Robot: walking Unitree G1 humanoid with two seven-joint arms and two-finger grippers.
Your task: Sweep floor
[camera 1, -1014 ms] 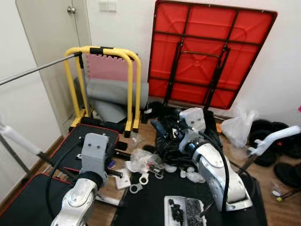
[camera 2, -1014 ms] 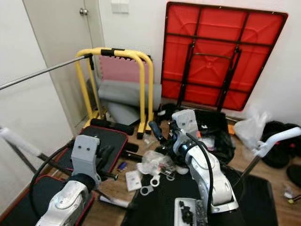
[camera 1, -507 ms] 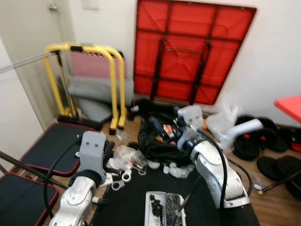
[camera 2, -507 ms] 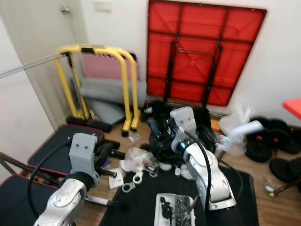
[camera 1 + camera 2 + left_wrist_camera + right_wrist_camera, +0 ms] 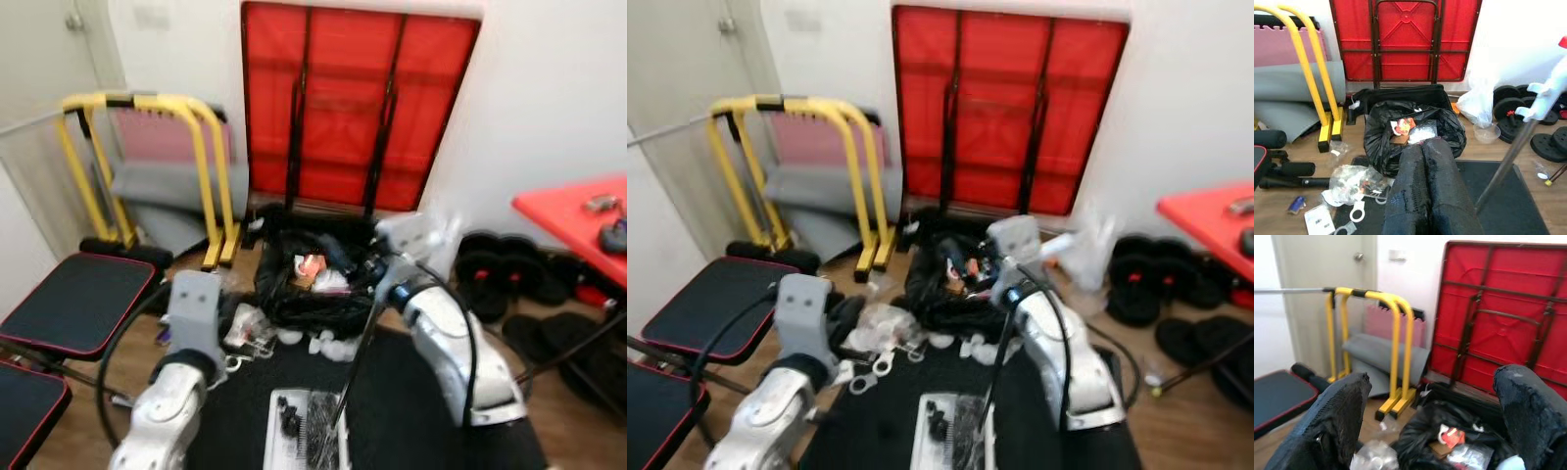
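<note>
In the left eye view, a red folding table top with a dark metal frame (image 5: pixel 358 103) leans upright against the white wall, and a yellow tubular steel frame (image 5: pixel 157 147) stands to its left in front of a pink foam mat and grey padding. Below the table top an open black plastic rubbish bag (image 5: pixel 313 289) sits on the wooden floor with red and white scraps inside. A grey metal broom handle (image 5: pixel 355 367) slants down over a black floor mat (image 5: pixel 411 431) toward a pale dustpan holding dark debris (image 5: pixel 306 436), which lies on the mat near the bottom edge between the two silver arms. Clear plastic wrappers and white ring-shaped pieces (image 5: pixel 253 328) are scattered just left of the mat. In the right eye view, the right gripper (image 5: pixel 965 264) reaches over the rubbish bag, while the left gripper (image 5: pixel 844 315) hangs above the scattered litter; a red table corner (image 5: pixel 1215 220) shows at the right edge. In the left wrist view, the left gripper's two black fingers (image 5: pixel 1415 196) are pressed together with nothing between them, pointing toward the bag. In the right wrist view, the right gripper's fingers (image 5: pixel 1334 421) are spread wide apart, empty, framing the bag.
</note>
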